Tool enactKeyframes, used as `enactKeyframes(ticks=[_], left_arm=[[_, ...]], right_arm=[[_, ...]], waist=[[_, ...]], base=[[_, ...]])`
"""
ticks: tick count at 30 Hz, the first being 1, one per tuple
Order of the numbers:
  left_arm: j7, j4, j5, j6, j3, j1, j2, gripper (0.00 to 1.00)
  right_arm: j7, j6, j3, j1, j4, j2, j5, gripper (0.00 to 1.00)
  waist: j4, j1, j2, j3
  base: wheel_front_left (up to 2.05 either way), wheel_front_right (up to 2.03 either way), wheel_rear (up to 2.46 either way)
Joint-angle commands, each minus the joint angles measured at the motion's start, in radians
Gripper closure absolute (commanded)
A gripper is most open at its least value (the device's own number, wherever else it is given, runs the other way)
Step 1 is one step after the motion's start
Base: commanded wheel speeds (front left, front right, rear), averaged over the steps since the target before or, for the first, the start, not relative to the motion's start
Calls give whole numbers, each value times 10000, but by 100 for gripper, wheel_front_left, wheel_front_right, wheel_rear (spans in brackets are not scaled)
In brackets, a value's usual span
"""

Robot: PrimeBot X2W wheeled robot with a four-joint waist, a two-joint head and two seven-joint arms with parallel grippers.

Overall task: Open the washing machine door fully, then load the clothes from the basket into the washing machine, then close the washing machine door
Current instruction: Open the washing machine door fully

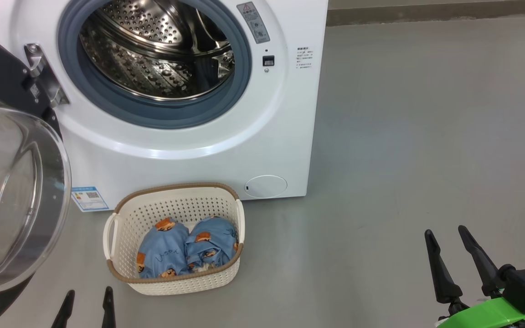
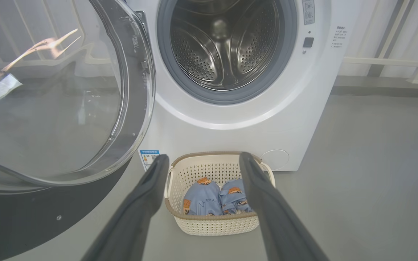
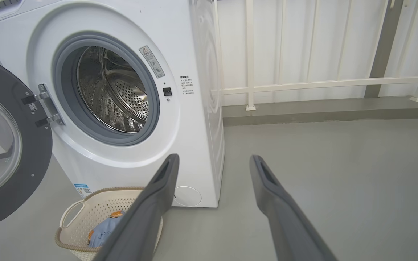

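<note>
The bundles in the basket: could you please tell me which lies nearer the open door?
The left bundle, with dark scribbled lettering on it; the other bundle lies on the basket's right side, away from the door.

The clothes (image 1: pixel 185 248) are showing light blue with orange-brown cartoon prints — the basket (image 1: pixel 176 284) cream, brown-rimmed; the washing machine (image 1: pixel 189 159) white.

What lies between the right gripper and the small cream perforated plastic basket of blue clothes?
Just bare grey floor; the head view shows nothing standing between the open right gripper and the cream perforated basket.
</note>
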Motion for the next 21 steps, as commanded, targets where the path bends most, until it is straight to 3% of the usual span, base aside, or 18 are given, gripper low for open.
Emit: enactKeyframes(ticks=[1,21], left_arm=[[-145,-182,-140,66,313,-438,181,0],[-187,4,-177,229,212,-549,272,0]], right_arm=[[-60,16,263,-199,-219,-71,-11,0],[-95,16,253,-223,-150,-65,32,0]], waist=[[-5,0,-1,4],[50,0,-1,155]], base=[[0,0,0],[0,0,0]])
